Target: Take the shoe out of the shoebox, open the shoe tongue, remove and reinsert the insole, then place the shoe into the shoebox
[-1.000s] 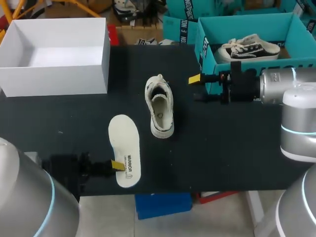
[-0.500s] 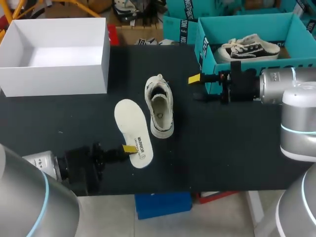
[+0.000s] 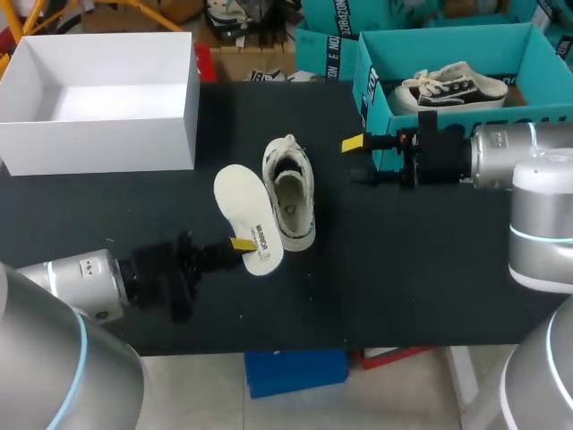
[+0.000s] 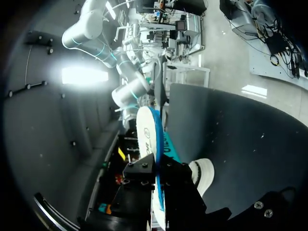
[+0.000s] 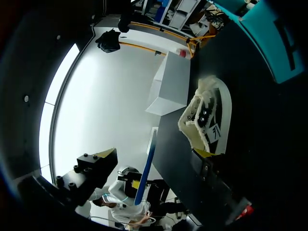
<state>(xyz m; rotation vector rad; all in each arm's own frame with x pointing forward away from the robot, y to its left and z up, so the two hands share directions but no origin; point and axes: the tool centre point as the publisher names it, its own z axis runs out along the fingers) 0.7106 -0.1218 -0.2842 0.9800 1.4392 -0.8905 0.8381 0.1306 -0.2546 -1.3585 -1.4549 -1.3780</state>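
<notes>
Head view: left claw (image 3: 240, 244) pinches the heel end of the insole (image 3: 243, 208), which runs just beside the shoe (image 3: 292, 193) on the table (image 3: 403, 269); right claw (image 3: 358, 161) hangs spread, holding nothing, apart from the shoe on its other side; white shoebox (image 3: 98, 143) sits open at the back left.

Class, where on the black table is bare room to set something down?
Bare: the strip between the white box and the left gripper; the near table right of the shoe. Crowded: the middle, insole beside shoe.
</notes>
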